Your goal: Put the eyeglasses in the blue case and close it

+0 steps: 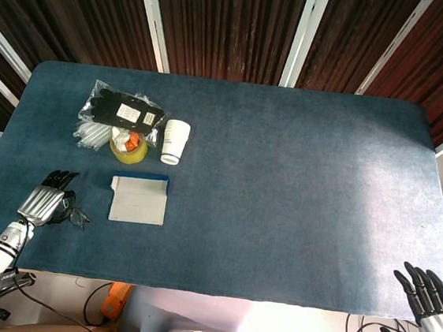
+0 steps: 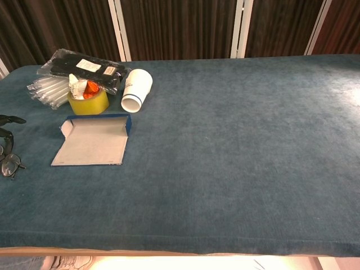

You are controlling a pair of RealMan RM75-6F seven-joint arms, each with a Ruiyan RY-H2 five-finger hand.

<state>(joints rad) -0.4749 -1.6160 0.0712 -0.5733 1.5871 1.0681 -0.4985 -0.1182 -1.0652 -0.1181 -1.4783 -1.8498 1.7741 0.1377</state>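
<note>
Pick-up step: left hand (image 1: 43,204) rests over the eyeglasses (image 1: 78,217) at lower left, grasp not discernible; right hand (image 1: 428,297) idle, fingers spread, lower right; next move needs a firm pinch, then transfer rightward into the open blue case (image 1: 139,199).

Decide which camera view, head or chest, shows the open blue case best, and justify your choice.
The chest view: the blue case appears larger and nearer, with its blue rim, raised flap and pale lining clear. The head view shows the same case from overhead, small, as a pale rectangle with a blue strip along its far edge.
</note>
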